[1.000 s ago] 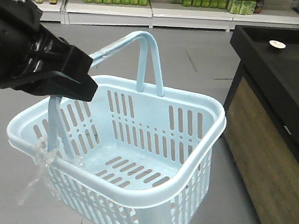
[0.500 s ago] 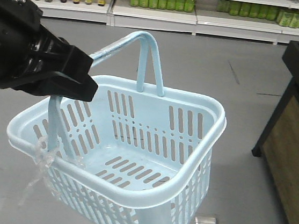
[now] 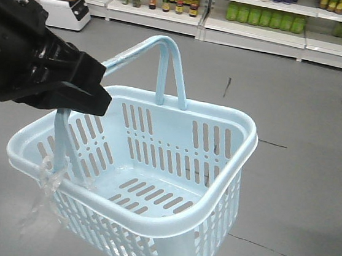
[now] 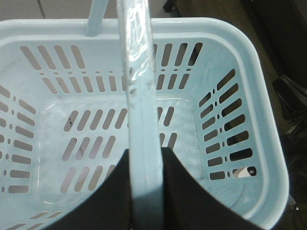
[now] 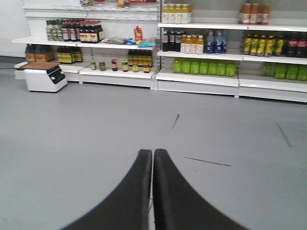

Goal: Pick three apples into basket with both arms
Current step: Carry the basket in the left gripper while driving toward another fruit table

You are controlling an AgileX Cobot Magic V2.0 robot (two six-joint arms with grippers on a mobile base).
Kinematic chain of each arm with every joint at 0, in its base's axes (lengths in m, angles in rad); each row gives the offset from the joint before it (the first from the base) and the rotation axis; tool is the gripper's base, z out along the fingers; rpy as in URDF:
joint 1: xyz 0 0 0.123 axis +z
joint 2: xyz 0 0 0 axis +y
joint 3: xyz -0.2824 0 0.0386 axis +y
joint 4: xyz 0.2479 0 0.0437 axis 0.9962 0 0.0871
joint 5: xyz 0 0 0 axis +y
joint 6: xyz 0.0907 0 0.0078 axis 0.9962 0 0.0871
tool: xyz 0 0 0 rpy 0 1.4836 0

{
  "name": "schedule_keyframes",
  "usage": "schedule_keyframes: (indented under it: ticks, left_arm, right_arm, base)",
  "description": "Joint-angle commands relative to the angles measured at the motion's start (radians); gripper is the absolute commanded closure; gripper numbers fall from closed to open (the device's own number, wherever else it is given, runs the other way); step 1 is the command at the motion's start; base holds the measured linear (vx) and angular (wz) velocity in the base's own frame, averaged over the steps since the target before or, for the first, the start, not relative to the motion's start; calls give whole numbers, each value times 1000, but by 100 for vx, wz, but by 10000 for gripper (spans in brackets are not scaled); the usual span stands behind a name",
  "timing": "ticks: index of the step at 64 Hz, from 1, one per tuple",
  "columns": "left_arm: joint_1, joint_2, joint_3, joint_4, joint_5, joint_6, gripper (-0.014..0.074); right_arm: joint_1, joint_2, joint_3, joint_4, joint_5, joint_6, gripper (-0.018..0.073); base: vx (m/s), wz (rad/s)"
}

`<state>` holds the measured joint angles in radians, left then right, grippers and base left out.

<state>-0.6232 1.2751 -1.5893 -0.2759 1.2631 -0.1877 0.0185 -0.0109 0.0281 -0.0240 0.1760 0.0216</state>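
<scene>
A light blue basket (image 3: pixel 234 120) with slotted sides hangs in the air above the grey floor, tilted a little, with nothing inside it (image 4: pixel 57 115). My left gripper (image 3: pixel 100 98) is shut on one of its hoop handles (image 4: pixel 144 143), and both black fingers press the handle's sides. A clear plastic scrap (image 3: pixel 47 182) dangles from the near rim. My right gripper (image 5: pixel 152 152) is shut on nothing and points over bare floor toward the shelves. The three apples are out of view.
Shop shelves (image 3: pixel 257 23) with bottles and jars line the far wall (image 5: pixel 201 72). A white scale-like device (image 5: pixel 43 76) sits on a low shelf at the left. Grey floor with dark scuff lines lies below the basket.
The background has swept to the right: the black counter at the right has left the view and the shelves with the white device have come in. The basket hangs the same way in my left gripper.
</scene>
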Motion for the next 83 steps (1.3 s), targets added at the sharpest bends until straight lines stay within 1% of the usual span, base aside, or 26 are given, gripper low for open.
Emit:
schedule_keyframes:
  ticks: [1,20,37,83]
  left_arm:
    - [-6,-28,-24,-30,-74,-6,604]
    - [-6,-28,-24,-30,-74,-6,604]
    - [-6,-28,-24,-30,-74,-6,604]
    - [-6,-28,-24,-30,-74,-6,604]
  right_arm:
    - [-8,-10,14,-11,-69,-9,564]
    - [-8,-10,14,-11,-69,-9,564]
    - [-8,-10,14,-11,-69,-9,564]
    - [-8,-10,14,-11,-69,-9,564]
  base:
    - [16,48]
    - [17,34]
    - [18,9]
    - [21,-24]
